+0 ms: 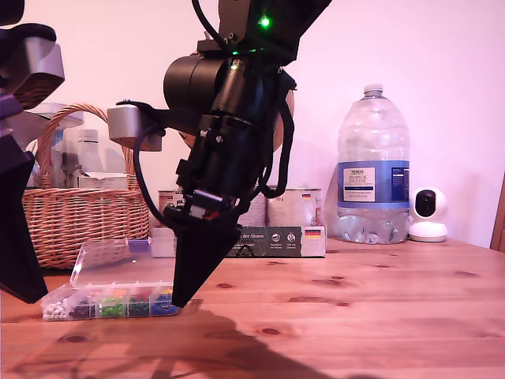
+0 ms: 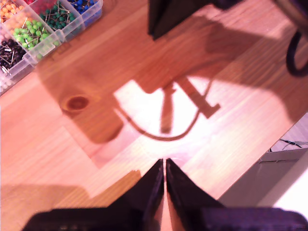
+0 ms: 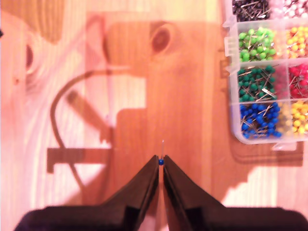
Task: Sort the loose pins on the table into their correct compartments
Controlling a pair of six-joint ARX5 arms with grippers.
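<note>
My second gripper [image 3: 161,158] [image 1: 181,303] is shut on a blue pin [image 3: 161,162], whose thin needle sticks out past the tips. It hovers low over the table [image 1: 355,316], just beside the blue end of the clear compartment box [image 1: 110,304] [image 3: 264,72]. The blue compartment [image 3: 260,120] is the nearest one to it. My first gripper [image 2: 164,162] [image 1: 35,298] is shut with nothing seen between its tips, at the exterior view's left by the box's white end. The box [image 2: 43,24] and the second gripper's tip [image 2: 168,19] show in the first wrist view. No other loose pins show.
The box's clear lid [image 1: 118,264] lies open behind it. A wicker basket [image 1: 79,213] stands at the exterior view's back left. Cartons [image 1: 276,237], a big water bottle [image 1: 372,166] and a white camera [image 1: 428,213] line the back. The table's edge [image 2: 260,159] shows in the first wrist view.
</note>
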